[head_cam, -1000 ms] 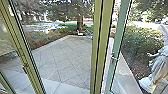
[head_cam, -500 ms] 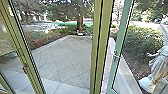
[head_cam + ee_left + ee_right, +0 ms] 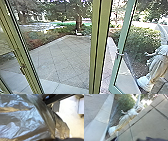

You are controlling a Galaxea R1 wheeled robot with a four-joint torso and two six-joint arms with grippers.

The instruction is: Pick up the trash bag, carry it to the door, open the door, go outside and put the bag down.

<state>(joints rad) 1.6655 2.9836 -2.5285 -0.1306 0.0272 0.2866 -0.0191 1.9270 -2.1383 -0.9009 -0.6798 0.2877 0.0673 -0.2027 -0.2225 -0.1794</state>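
Bag: we find the trash bag [image 3: 25, 121] close in front of the left wrist camera. Its skin is thin, glossy plastic, crumpled into many small creases. We note a silvery blue-grey sheen over most of it, crossed by tan streaks and duller grey-brown patches. Toward its outer edge the film darkens to olive-brown, with long smooth folds running along it. Past these, a looser flap looks partly see-through and amber-tinted, with bright glints in its wrinkles. Behind the flap we see a pale, brightly lit surface [image 3: 73, 125]. We cannot make out the bag's contents.

Grippers: we cannot tell whether the left gripper is open or closed, nor whether it grips the bag. For the right gripper we likewise cannot tell.

Surroundings: in the head view, a yellow-green door post [image 3: 100, 47] rises nearly upright. To the right of it, a paler green door [image 3: 122, 42] with a metal handle [image 3: 120, 54] stands at an angle to the post. We see paving [image 3: 57, 57] laid in a diagonal grid, a tree trunk [image 3: 78, 22] at its far side, and a leafy shrub [image 3: 142, 40] behind a pale winged statue [image 3: 156, 65] in a draped robe.
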